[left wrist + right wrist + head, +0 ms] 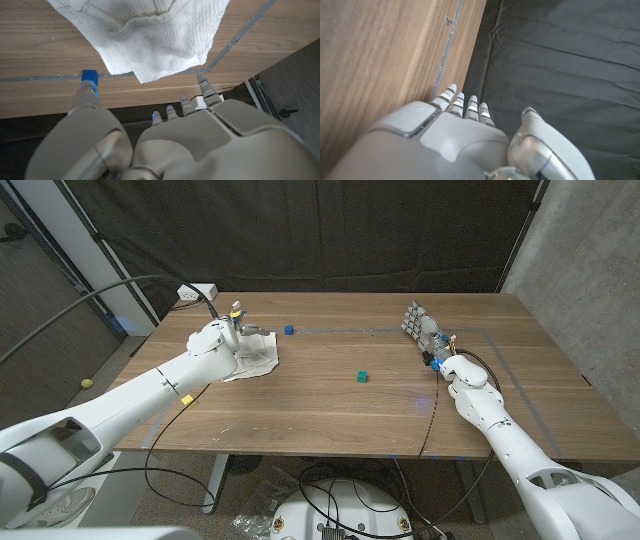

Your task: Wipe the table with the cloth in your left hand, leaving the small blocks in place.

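A crumpled white cloth [255,363] lies on the wooden table [330,420] at the far left. My left hand [222,340] hovers open above its far-left part. In the left wrist view the cloth [150,35] spreads beside that hand [165,145], whose fingertips [204,82] point at the table's far edge. A small blue block [288,330] stands just right of the hand, close to the thumb, and shows again as the blue block [89,76]. A green block [362,377] sits mid-table. My right hand [425,330] is open at the far right, fingers stretched, holding nothing.
Grey tape lines [340,332] run across the far side of the table and down its right side. A white power strip [197,292] lies at the far left corner. Black curtains hang behind the table. A cable [432,410] trails along my right arm.
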Robot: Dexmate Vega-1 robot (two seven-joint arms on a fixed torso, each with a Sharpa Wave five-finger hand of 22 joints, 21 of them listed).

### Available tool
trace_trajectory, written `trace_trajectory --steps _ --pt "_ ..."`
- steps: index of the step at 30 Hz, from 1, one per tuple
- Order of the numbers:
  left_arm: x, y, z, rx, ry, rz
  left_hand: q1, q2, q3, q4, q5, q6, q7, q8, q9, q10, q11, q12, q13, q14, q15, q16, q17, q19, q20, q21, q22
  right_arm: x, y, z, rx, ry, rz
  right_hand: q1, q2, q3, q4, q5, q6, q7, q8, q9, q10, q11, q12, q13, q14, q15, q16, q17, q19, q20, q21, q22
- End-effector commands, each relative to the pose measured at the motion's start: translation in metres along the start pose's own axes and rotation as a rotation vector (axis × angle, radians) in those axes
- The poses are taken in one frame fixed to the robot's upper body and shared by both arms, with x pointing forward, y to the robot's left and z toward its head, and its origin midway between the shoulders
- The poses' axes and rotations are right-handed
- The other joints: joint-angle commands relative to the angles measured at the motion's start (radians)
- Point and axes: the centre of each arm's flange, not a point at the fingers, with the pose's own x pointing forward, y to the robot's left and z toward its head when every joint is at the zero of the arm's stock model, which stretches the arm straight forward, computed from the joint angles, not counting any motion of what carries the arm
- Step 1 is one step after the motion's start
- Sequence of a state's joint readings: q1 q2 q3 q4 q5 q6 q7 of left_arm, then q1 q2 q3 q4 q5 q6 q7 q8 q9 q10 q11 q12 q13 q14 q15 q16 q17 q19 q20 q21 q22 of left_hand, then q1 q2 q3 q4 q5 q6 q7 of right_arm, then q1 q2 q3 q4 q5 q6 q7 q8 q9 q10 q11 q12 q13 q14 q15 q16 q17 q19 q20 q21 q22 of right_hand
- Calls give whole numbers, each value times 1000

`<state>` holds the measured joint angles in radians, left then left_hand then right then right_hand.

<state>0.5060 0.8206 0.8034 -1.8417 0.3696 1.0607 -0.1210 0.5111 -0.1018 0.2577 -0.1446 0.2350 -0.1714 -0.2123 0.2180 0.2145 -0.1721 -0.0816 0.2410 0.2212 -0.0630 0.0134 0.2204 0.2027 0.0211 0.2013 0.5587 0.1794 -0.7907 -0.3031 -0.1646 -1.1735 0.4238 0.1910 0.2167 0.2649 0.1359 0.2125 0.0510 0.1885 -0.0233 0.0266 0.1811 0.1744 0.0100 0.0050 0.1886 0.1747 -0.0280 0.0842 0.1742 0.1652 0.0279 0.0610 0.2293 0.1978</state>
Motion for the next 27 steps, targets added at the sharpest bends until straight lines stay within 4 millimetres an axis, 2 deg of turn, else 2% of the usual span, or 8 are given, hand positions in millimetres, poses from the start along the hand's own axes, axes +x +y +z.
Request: trace_trajectory --steps 1,4,10,13,16,19,27 --pt "5 -2 -2 156 78 -26 40 -8 3 -10 13 -45 -9 6 6 -47 7 7 9 14 -7 10 6 52 -3 11 -2 5 4 -2 -2 -1 10 6 -6 3 -7 -1 -6 -1 5 6 -3 6 7 2 2 11 6 5 0 6 -2 3" --pt "7 -5 -2 176 89 -34 60 -13 1 -14 18 -45 -9 7 7 -53 8 7 12 -6 3 1 8 77 -4 10 -5 5 5 -2 0 1 10 5 -6 2 -7 -1 -6 0 5 6 -3 5 7 2 2 10 6 5 0 6 -2 3" --pt "16 -9 -4 189 93 -83 79 -19 -2 -16 24 -44 -9 8 9 -57 9 7 15 -19 4 -5 10 66 -23 -5 -6 9 10 -2 -5 -3 29 4 -7 2 -7 -1 -5 0 5 6 -2 6 8 2 2 10 6 6 0 7 -2 3" --pt "18 -10 -2 213 107 -98 85 -21 -4 -14 27 -41 -9 9 10 -57 9 8 16 -26 7 -8 11 63 -22 -11 -7 10 12 0 -12 -10 34 3 -7 1 -7 -1 -6 1 5 6 -2 7 8 2 2 12 6 6 0 6 -2 3" --pt "20 -9 -2 236 117 -104 88 -22 -6 -12 29 -36 -9 12 11 -55 9 10 17 -26 5 -7 12 64 -20 -14 -7 9 13 1 -14 -16 35 2 -7 1 -7 -2 -6 1 5 6 -3 6 7 2 2 12 6 6 0 6 -3 3" --pt "23 -9 -2 258 126 -120 91 -21 -9 -8 32 -23 -8 17 12 -50 -10 13 18 -17 -1 -4 14 70 -21 -18 -7 8 13 1 -15 -19 35 1 -8 0 -7 -2 -6 1 5 6 -3 6 7 2 3 12 6 6 0 6 -3 3" --pt "35 -11 2 294 137 -187 91 -20 -16 1 35 10 -7 28 13 -29 -10 23 21 -18 -15 -4 16 77 -24 -28 -7 6 15 0 -15 -18 39 -1 -9 -1 -8 -2 -6 1 6 6 -1 6 8 2 3 12 6 6 0 7 -3 3"
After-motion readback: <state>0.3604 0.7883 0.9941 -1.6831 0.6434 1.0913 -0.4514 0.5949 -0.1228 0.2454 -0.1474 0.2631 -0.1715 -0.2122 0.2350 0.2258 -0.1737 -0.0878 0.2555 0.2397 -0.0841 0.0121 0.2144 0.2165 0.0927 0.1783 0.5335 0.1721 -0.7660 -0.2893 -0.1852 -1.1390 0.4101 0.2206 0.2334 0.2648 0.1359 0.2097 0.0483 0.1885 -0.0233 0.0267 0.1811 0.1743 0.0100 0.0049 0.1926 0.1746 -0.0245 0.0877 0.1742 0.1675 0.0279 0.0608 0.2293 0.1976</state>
